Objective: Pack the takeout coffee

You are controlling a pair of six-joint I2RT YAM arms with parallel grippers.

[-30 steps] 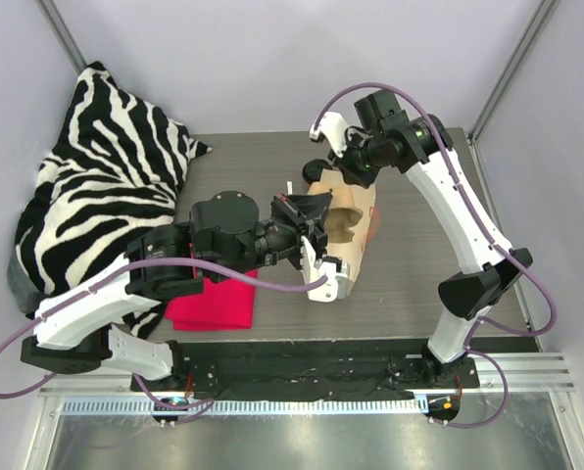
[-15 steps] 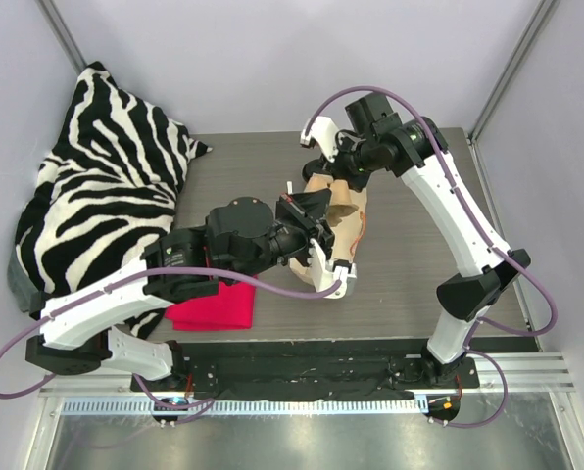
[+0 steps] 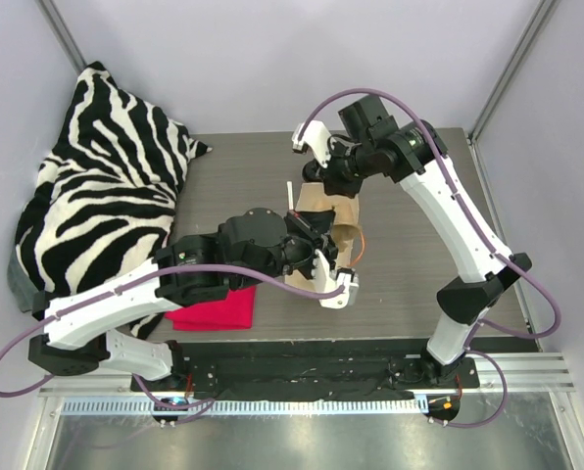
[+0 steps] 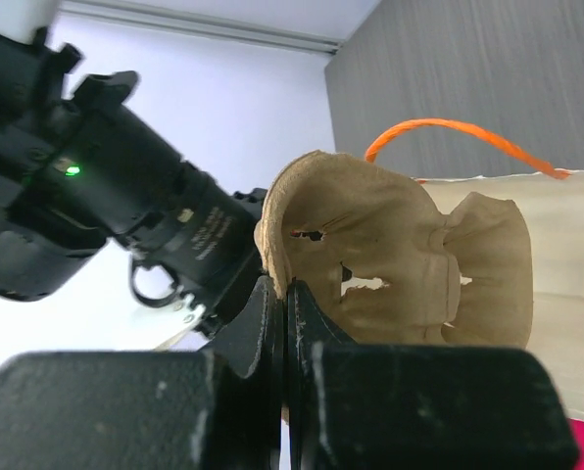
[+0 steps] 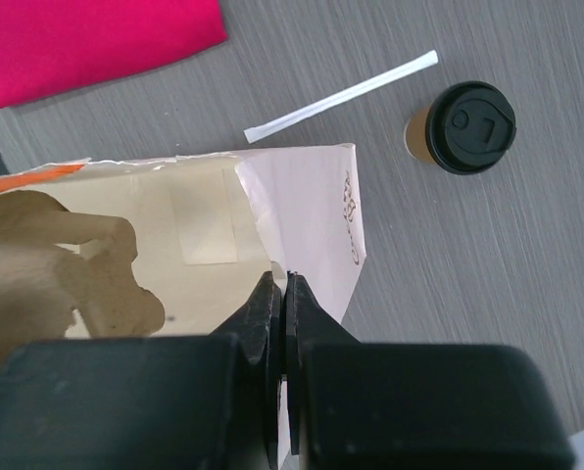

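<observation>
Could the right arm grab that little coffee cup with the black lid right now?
Probably not straight away. The coffee cup stands in the open close by, with nothing over it, but the right pincer is shut on the rim of the paper bag, so it would have to let go first.

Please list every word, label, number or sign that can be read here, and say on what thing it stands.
Paper bag: short brown print on its white flap, too small to read.
Coffee cup: raised marks on its black lid, one perhaps "L", otherwise unreadable.
Straw wrapper, red cloth, pulp carrier: no text visible.
</observation>
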